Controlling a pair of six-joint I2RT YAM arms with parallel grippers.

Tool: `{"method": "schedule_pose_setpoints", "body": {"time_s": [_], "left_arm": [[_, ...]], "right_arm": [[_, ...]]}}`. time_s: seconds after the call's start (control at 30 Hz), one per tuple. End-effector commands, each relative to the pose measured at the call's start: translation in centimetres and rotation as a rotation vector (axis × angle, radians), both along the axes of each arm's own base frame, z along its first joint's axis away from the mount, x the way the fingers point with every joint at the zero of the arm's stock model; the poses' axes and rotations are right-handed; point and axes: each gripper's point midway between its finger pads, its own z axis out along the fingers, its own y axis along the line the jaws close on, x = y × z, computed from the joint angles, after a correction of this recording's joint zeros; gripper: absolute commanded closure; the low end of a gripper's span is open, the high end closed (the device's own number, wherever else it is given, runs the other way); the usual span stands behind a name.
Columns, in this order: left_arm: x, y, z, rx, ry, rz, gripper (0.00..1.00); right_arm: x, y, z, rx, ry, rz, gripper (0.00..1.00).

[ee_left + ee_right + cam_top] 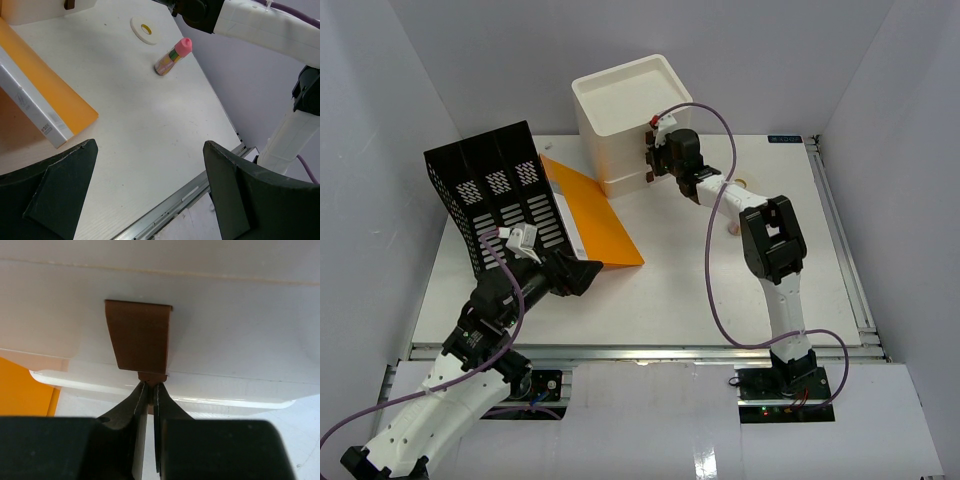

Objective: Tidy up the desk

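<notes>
The desk is a wide white tabletop with a metal rail along its front. At the back stands a cream drawer box with brown pull tabs on its front. My right gripper is shut on the small brown tab of a lower drawer, just under the larger tab; from above, that gripper presses against the box front. My left gripper hangs open over bare desk beside an orange folder, holding nothing.
A black mesh file holder stands at the back left with the orange folder leaning out of it. A white spine runs along the folder. A tape roll and a pink-capped bottle lie right of centre.
</notes>
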Motion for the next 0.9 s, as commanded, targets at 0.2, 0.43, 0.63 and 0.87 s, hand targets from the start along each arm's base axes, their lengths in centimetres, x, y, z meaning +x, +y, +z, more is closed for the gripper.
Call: {"method": "schedule_pose_setpoints", "body": {"time_s": [0.2, 0.43, 0.63, 0.87], "left_arm": [[0.1, -0.8, 0.1, -0.014, 0.004, -0.03, 0.02], [0.7, -2.1, 1.0, -0.028, -0.012, -0.08, 0.02], [1.2, -3.3, 1.4, -0.019, -0.009, -0.124, 0.02], [0.8, -3.3, 2.3, -0.015, -0.033, -0.144, 0.02]], "right_arm": [[-4.3, -2.8, 3.3, 0.078, -0.078, 0.066, 0.92], [-12.2, -5.9, 2.8, 0.065, -0.054, 0.12, 0.89], [-15.6, -5.3, 4.9, -0.038, -0.117, 0.333, 0.27], [-19.6, -7.3, 10.6, -0.205, -0.23, 0.514, 0.07]]}}
